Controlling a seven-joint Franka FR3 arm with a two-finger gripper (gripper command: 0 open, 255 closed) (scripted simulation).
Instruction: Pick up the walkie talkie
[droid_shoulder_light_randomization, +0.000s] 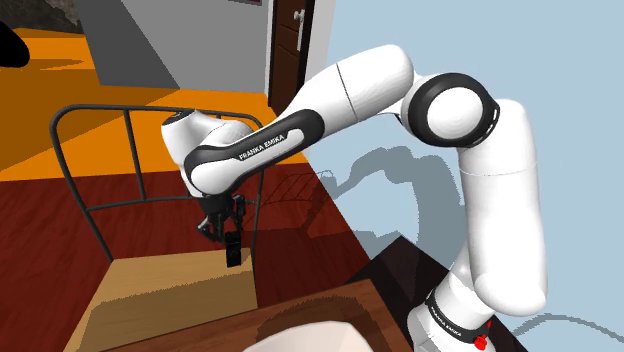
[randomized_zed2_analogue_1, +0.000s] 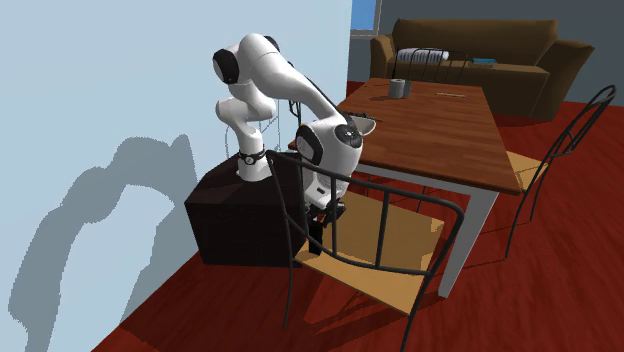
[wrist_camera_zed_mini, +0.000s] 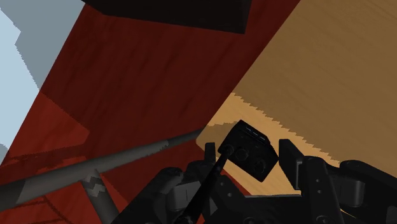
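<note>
Shoulder view: arm (droid_shoulder_light_randomization: 350, 85) runs from the stand (droid_shoulder_light_randomization: 405, 285) down toward the view's left. Gripper (droid_shoulder_light_randomization: 228, 238) points down over the tan seat (droid_shoulder_light_randomization: 160, 290) of a dark wire-frame chair (droid_shoulder_light_randomization: 90, 160). Black walkie talkie (droid_shoulder_light_randomization: 232, 250) sits upright between the fingers, low over the seat. Can't tell whether it clears the seat. Brown table (droid_shoulder_light_randomization: 300, 305) edge is at the bottom, with a white object (droid_shoulder_light_randomization: 310, 340) on it.

Second exterior view: gripper (randomized_zed2_analogue_1: 328, 212) is low behind the chair (randomized_zed2_analogue_1: 300, 240) back bars, over the seat (randomized_zed2_analogue_1: 390, 260), between stand (randomized_zed2_analogue_1: 240, 215) and table (randomized_zed2_analogue_1: 440, 130). Mug (randomized_zed2_analogue_1: 398, 88) is at the table's far end, brown sofa (randomized_zed2_analogue_1: 470, 50) beyond.

Wrist view: gripper (wrist_camera_zed_mini: 248, 156) is closed partway, clamped on the walkie talkie (wrist_camera_zed_mini: 249, 146), one finger on each side of its body. Antenna (wrist_camera_zed_mini: 213, 181) runs back toward the palm. Beyond it are the seat (wrist_camera_zed_mini: 318, 76), a grey chair rail (wrist_camera_zed_mini: 95, 168) and red-brown floor (wrist_camera_zed_mini: 127, 83).
</note>
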